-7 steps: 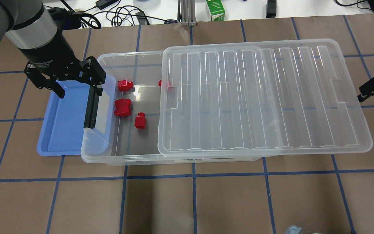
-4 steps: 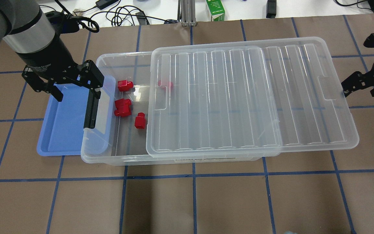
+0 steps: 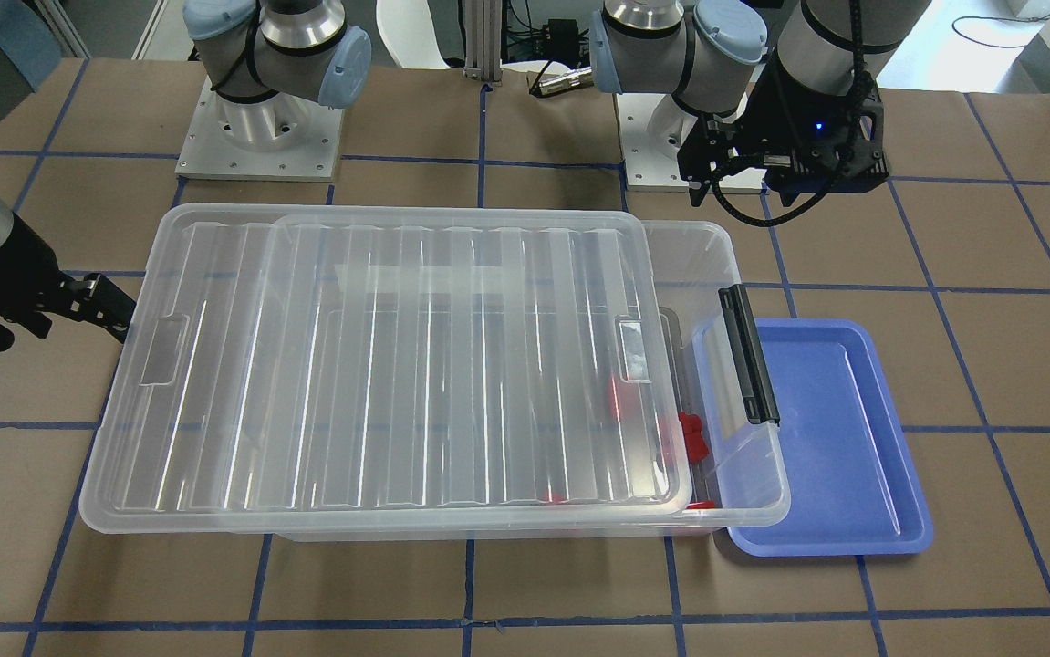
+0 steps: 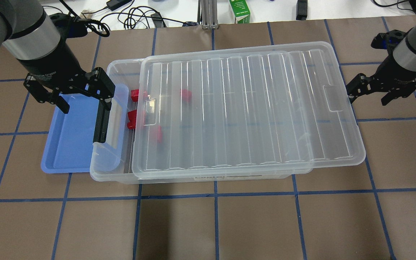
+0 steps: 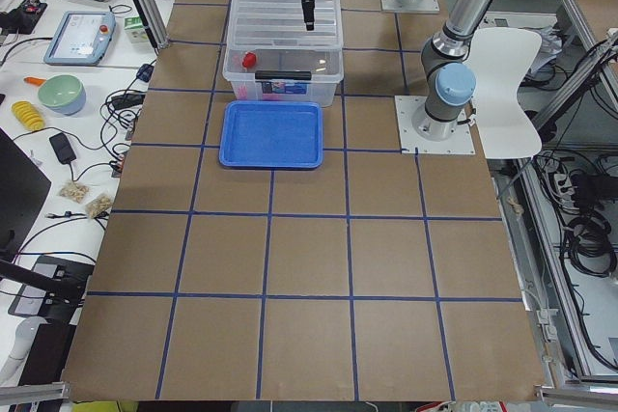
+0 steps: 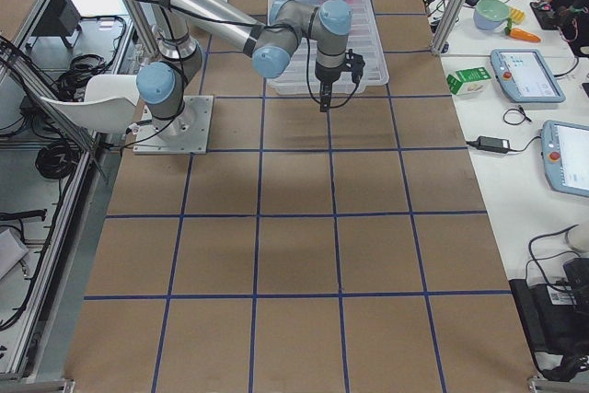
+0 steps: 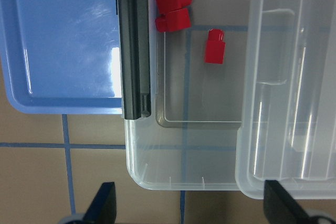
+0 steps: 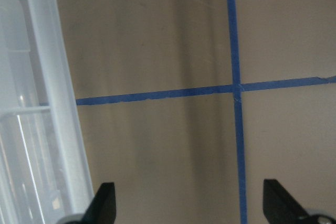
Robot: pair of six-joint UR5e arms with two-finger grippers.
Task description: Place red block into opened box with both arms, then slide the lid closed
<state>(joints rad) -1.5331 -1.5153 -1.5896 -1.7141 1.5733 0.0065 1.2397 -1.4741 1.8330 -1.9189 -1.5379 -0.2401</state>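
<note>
Right pincer spread wide, empty, just beside lid right edge; left pincer open, empty, above tray, near box left end. Red block inside box, left end, others close by. I'd watch push: off-centre contact skews lid, it jams on clip, or box shunts onto tray.

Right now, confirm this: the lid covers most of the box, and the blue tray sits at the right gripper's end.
No: the overhead view shows the blue tray at the end near the left gripper. The lid does cover most of the box.
</note>
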